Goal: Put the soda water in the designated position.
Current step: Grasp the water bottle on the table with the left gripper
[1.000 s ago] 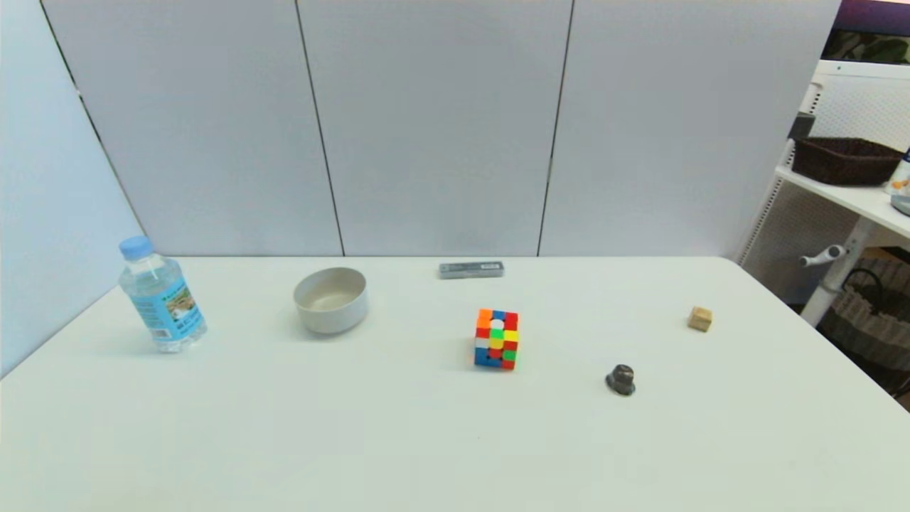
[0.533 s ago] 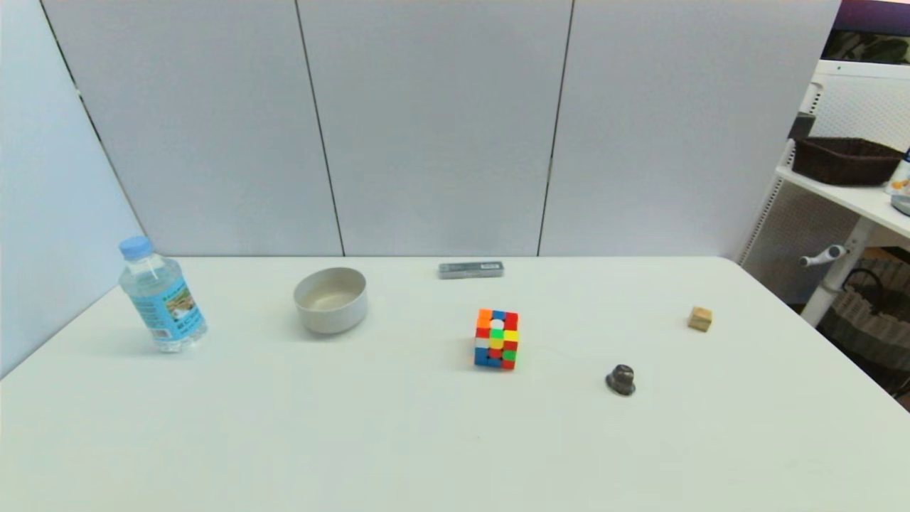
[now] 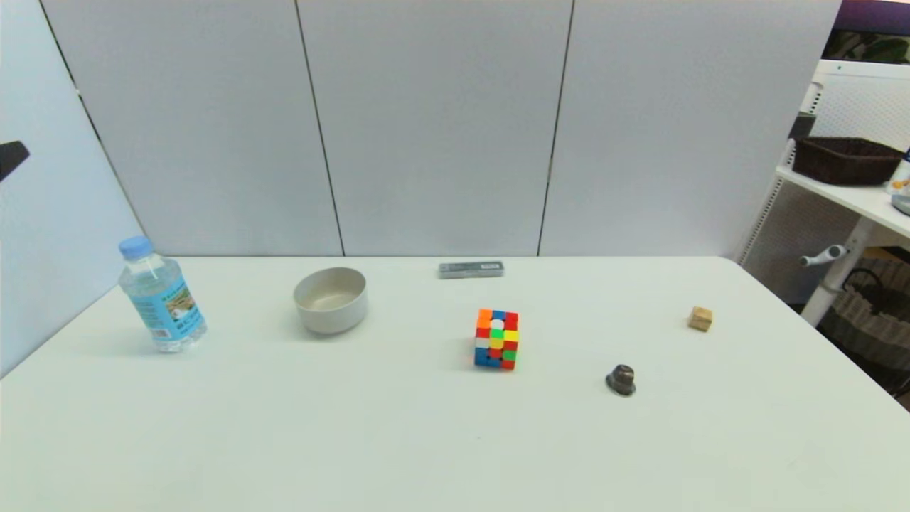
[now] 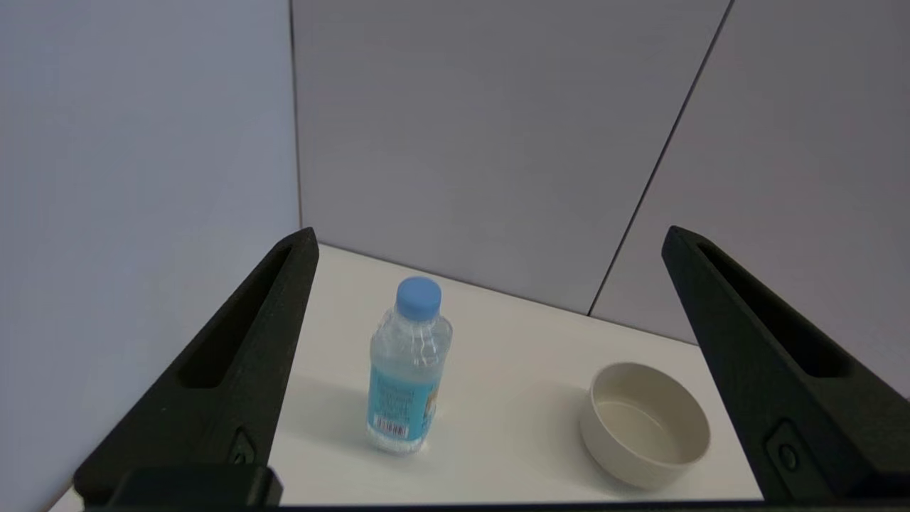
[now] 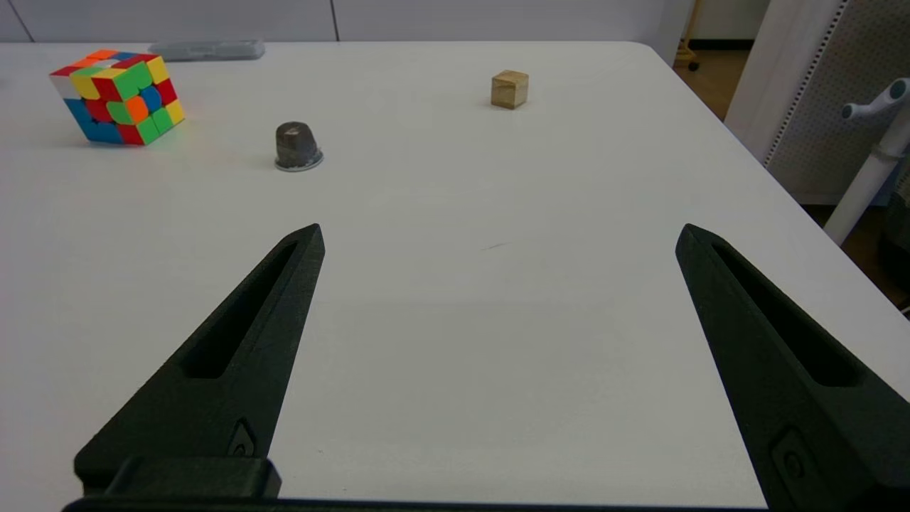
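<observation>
Head view: a dark tip of the left gripper [image 3: 11, 158], absent half a second ago, is now seen at the left edge above the soda water [image 3: 162, 297], which is judged a sign that the reach has begun; the bottle stands upright and untouched at the bench's far left, just left of the bowl [image 3: 331, 299]. The left jaws are spread wide and empty, as are those of the right gripper [image 5: 498, 238], parked low over the near right of the bench. The white bench [image 3: 398, 441] also carries a puzzle cube [image 3: 497, 338], a grey case [image 3: 470, 269], a small dark cap [image 3: 621, 380] and a wooden block [image 3: 699, 318], with grey panels behind and a white shelf [image 3: 853, 195] at right.
</observation>
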`<state>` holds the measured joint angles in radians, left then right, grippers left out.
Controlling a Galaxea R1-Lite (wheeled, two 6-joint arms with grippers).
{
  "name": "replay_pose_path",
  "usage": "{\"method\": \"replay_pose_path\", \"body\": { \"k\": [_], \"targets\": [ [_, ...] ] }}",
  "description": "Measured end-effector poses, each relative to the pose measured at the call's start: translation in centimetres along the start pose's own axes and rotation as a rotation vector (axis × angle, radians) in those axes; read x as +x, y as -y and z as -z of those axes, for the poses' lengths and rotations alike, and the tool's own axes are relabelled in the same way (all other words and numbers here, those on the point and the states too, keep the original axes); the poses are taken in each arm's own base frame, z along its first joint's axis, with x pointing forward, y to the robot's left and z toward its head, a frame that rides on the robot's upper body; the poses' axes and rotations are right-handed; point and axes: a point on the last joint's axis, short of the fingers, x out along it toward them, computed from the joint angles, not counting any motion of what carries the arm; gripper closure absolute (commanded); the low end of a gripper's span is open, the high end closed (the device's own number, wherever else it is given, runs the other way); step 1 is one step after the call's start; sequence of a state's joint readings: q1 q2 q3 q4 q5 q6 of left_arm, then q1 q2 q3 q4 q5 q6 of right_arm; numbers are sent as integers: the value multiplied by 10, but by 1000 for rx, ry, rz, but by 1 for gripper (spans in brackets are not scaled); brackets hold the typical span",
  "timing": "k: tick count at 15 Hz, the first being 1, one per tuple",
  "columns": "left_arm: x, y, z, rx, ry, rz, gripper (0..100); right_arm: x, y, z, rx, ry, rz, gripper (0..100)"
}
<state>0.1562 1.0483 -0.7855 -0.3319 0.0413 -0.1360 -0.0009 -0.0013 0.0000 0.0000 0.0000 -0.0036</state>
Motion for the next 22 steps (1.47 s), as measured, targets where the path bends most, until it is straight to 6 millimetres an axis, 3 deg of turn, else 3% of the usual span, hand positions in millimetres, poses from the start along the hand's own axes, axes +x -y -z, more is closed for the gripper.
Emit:
{"method": "replay_pose_path", "body": {
  "k": [3,6,10,13,22],
  "targets": [
    [47,-16,17,39,4,40,0,0,0,0,0,0,0,0],
    [75,-33,53,50,-29,73,0,0,0,0,0,0,0,0],
    [86,-46,108,39,-81,63,0,0,0,0,0,0,0,0],
    [95,-51,136,38,-77,67,0,0,0,0,0,0,0,0],
    [127,-55,185,35,-145,126,0,0,0,0,0,0,0,0]
  ]
}}
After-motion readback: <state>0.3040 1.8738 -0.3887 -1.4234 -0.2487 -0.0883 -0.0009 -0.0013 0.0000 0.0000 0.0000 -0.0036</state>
